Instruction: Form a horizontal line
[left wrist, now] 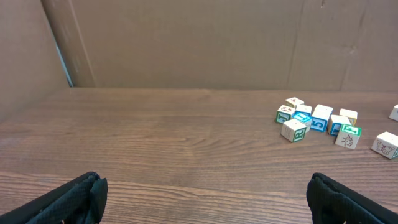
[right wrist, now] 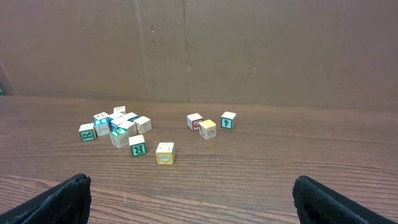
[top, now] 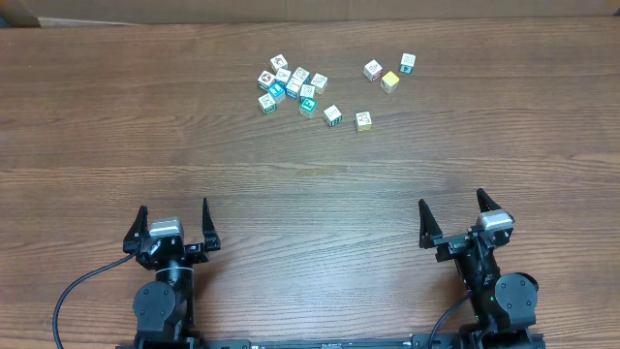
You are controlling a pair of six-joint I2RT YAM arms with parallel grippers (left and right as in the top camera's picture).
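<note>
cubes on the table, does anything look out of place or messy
Most cubes crowd in a jumbled cluster at odd angles; three more lie apart to its right, and two strays sit in front of it. No row yet; none looks damaged.

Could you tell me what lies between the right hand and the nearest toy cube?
Nothing: the overhead view shows only bare tabletop between the right hand and the cream cube.

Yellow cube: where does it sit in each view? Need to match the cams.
Overhead: yellow cube is in the upper part, right of centre.
Left wrist: not in the picture.
Right wrist: yellow cube is near the centre, slightly below the middle.
Shared landmark: the tight cube cluster, which lies left of the yellow cube wherever both show.
</note>
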